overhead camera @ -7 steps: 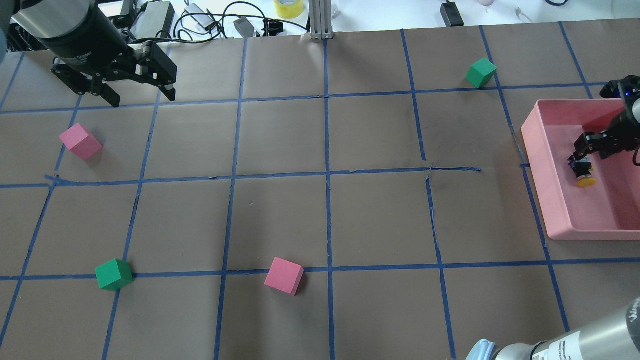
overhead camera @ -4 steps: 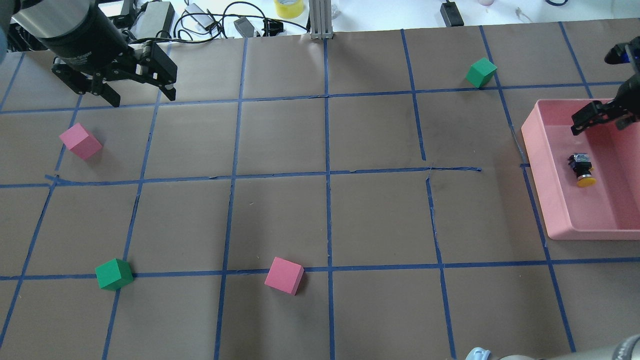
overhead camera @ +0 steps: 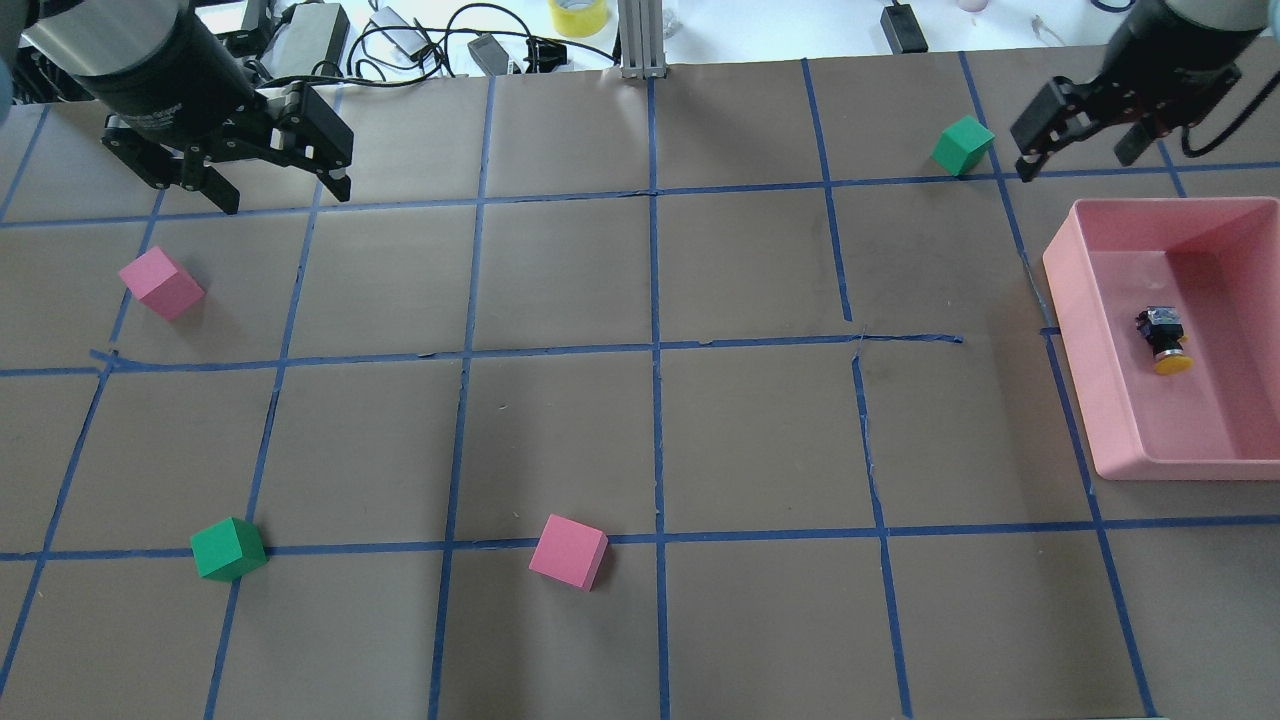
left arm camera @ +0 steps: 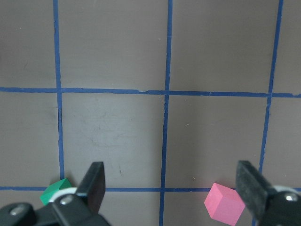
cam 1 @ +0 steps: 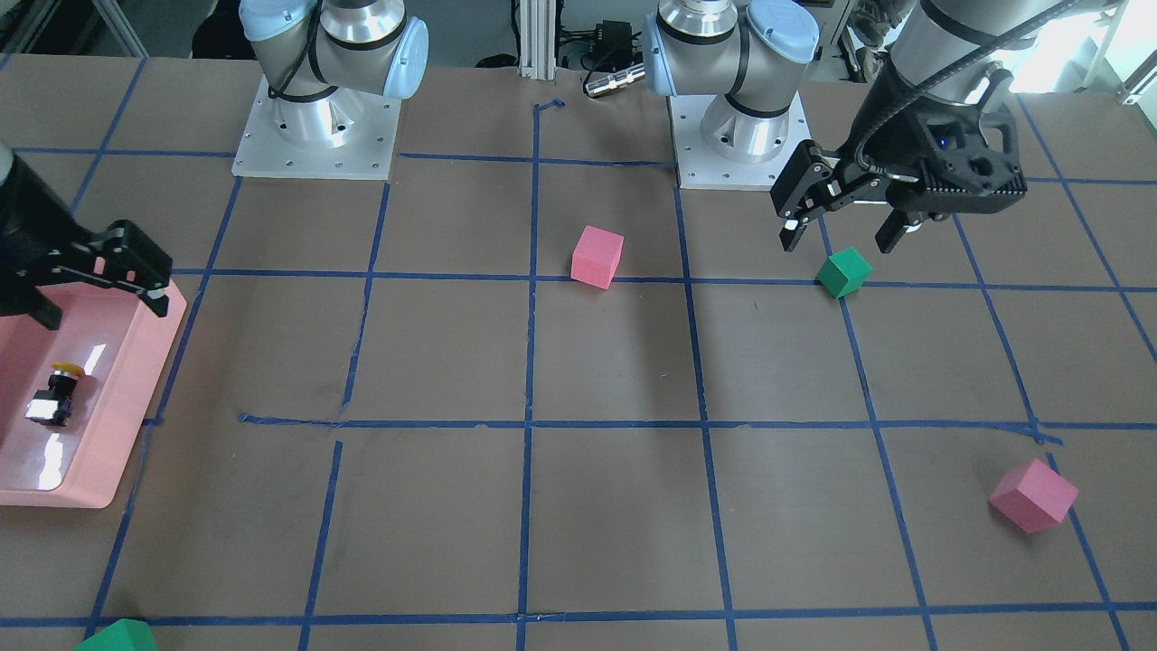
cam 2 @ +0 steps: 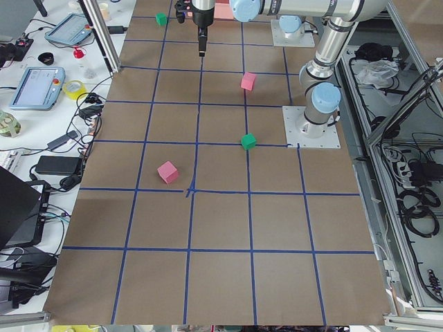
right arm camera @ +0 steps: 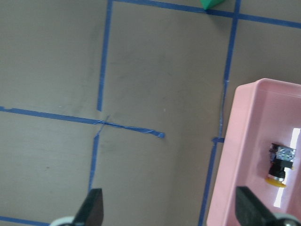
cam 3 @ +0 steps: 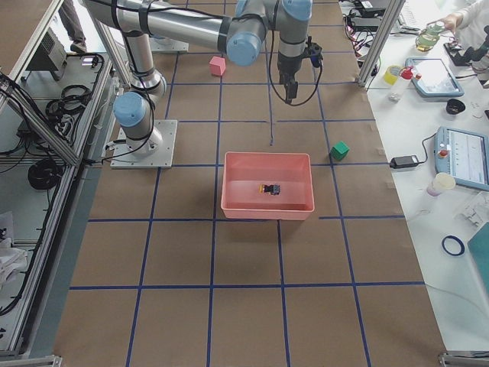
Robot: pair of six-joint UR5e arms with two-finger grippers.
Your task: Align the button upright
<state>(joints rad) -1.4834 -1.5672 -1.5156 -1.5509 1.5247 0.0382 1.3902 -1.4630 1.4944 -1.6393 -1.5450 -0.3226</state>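
The pink tray (overhead camera: 1078, 330) confines the work, the left gripper (overhead camera: 287, 200) idles with jaws apart well away from it, the right gripper (overhead camera: 1073, 160) hangs high near its rim, spread and empty, probably regrouping, and the button (overhead camera: 1163, 341) lies sideways on the tray's floor, not yet upright.

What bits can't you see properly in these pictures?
Button: too small in the exterior right view to show its contacts.
Pink tray: cut off by the overhead view's right edge.
One green cube: cut off by the front-facing view's bottom edge.
Another green cube: partly behind the left gripper in the left wrist view.
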